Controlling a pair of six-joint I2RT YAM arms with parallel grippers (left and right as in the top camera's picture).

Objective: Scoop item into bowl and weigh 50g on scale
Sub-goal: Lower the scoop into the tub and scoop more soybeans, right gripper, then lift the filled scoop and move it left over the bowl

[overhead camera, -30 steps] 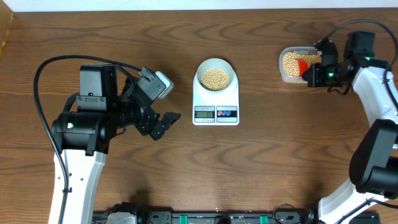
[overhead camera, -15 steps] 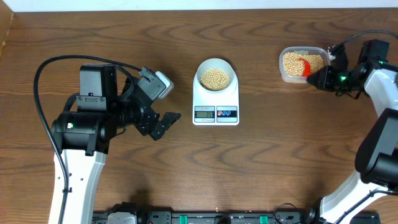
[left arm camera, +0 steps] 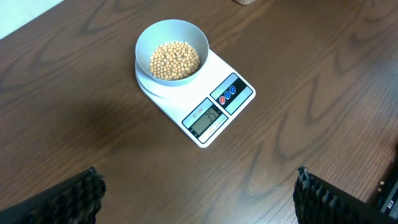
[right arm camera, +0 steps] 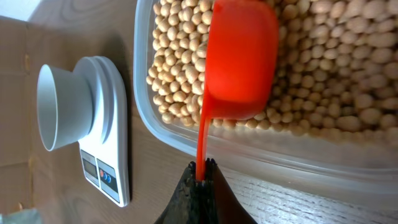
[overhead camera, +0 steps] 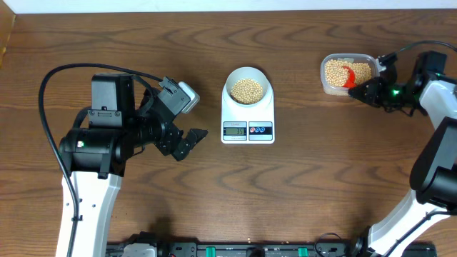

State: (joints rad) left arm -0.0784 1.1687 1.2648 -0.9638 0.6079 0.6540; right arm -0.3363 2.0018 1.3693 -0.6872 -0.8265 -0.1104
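Round tan soybeans (left arm camera: 175, 60) sit in the smooth pale bowl (left arm camera: 146, 43) on the flat white scale (left arm camera: 239, 109). The right fingers (right arm camera: 200, 193) clamp the orange plastic scoop (right arm camera: 239, 62) by its thin handle, in the clear tub (right arm camera: 146, 124). The ribbed left fingers (left arm camera: 78, 196) gape.

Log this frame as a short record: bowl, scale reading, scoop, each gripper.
bowl: on the scale, partly filled with beans
scale reading: looks like 35, digits too small to be sure
scoop: red, lying on the beans in the tub
right gripper: shut on the scoop's handle, at the tub's edge
left gripper: open, empty, apart from the scale
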